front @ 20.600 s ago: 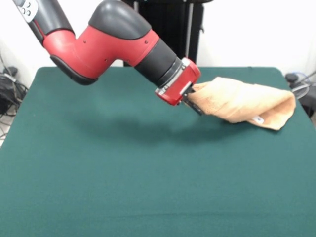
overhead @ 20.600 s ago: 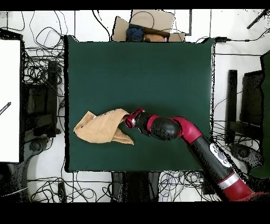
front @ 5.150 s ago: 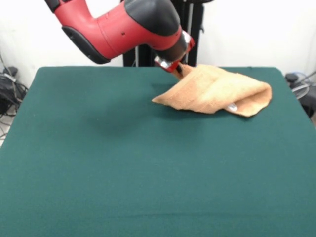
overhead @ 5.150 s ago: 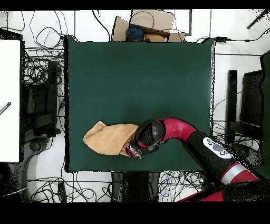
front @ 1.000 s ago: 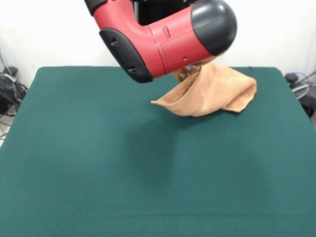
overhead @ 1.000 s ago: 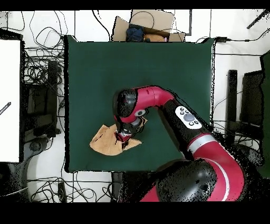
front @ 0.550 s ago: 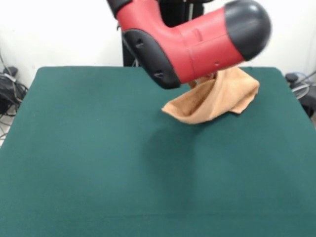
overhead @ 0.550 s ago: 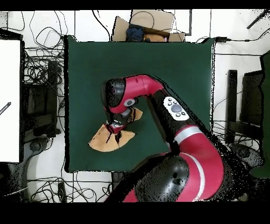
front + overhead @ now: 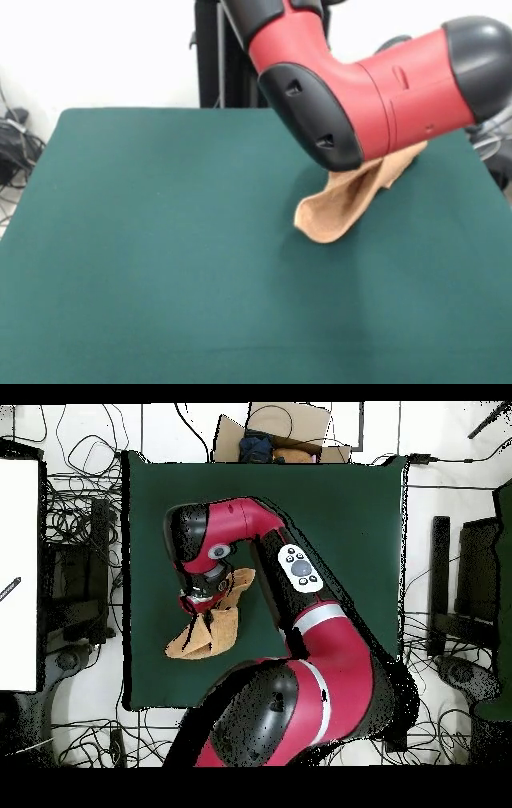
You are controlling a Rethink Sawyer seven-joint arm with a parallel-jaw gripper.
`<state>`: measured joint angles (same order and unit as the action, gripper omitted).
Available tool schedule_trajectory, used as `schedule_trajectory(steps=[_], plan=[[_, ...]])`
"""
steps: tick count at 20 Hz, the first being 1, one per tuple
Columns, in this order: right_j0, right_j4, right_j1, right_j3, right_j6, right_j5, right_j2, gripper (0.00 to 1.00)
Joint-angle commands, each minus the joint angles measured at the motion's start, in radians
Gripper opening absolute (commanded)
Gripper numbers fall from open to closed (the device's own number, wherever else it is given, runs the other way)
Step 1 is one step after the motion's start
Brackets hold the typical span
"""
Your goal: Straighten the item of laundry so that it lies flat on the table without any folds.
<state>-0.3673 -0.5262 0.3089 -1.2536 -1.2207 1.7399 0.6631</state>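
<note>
Green table [image 9: 144, 240], arm [image 9: 376, 88] over bunched towel [image 9: 336, 210]

Bright, even light; soft shadows

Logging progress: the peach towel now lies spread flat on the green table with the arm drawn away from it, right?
Not flat. In the front view the peach towel is bunched and partly lifted off the green table, hanging under the red arm. The overhead view shows the arm directly over it, not drawn away.
</note>
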Motion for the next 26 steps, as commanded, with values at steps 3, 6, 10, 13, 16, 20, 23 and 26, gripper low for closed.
schedule_trajectory(steps=[3,6,10,13,16,20,23,26], plan=[[0.002,-0.031,-0.034,0.12,-0.043,0.064,-0.084,0.0],[-0.006,-0.03,-0.026,0.098,-0.037,0.045,-0.082,0.0],[-0.012,-0.025,-0.017,0.075,-0.04,0.023,-0.08,0.0],[-0.031,-0.011,-0.011,0.043,-0.041,-0.025,-0.072,0.0],[-0.082,0.007,-0.011,-0.012,0.0,-0.111,-0.046,0.0],[-0.19,0.067,-0.036,-0.112,0.052,-0.308,0.024,0.0],[-0.25,0.084,-0.066,-0.168,0.07,-0.436,0.059,0.0],[-0.325,0.098,-0.106,-0.228,0.136,-0.55,0.092,0.0]])
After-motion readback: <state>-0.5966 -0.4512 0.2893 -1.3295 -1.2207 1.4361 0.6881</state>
